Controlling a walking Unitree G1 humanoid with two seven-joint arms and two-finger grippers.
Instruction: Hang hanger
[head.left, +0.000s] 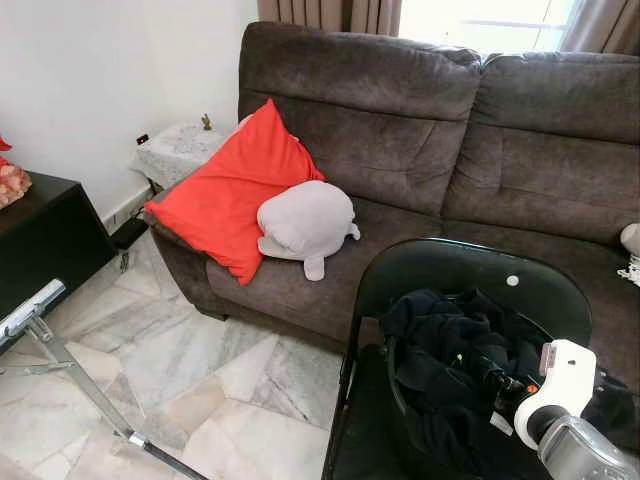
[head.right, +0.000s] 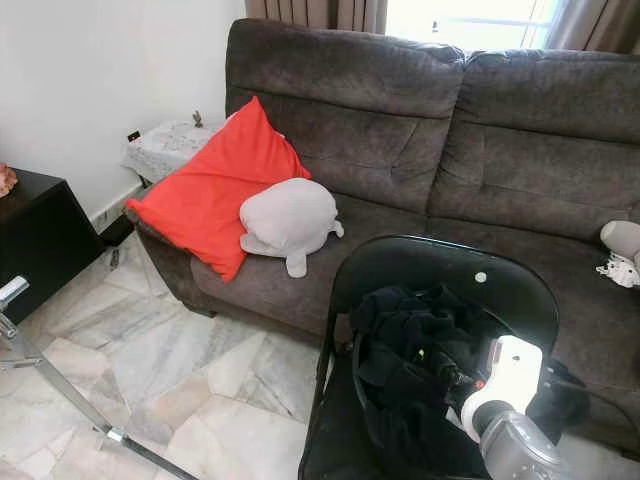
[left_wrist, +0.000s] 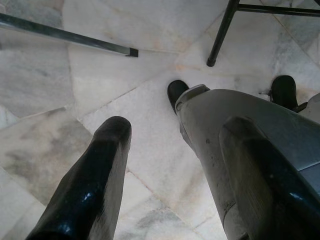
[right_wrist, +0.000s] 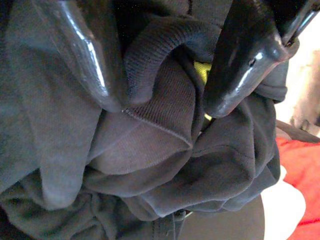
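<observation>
A crumpled black garment (head.left: 450, 340) lies on the seat of a black chair (head.left: 450, 262) in front of the sofa. A thin black curved bar (head.left: 390, 385) hugs the garment's left edge; I cannot tell if it is a hanger. My right gripper (right_wrist: 167, 100) is pushed into the cloth from the right, open, with a ribbed fold (right_wrist: 160, 45) rising between its fingers. A small yellow-green spot (right_wrist: 201, 70) shows in the cloth by one finger. My left gripper (left_wrist: 175, 135) hangs open over the marble floor, beside my own leg (left_wrist: 225, 130).
A dark brown sofa (head.left: 420, 120) holds a red cushion (head.left: 235, 190) and a grey plush toy (head.left: 305, 222). A lace-covered side table (head.left: 175, 150) and a black cabinet (head.left: 40, 240) stand at the left. A metal rack's bar and leg (head.left: 70, 365) cross the floor.
</observation>
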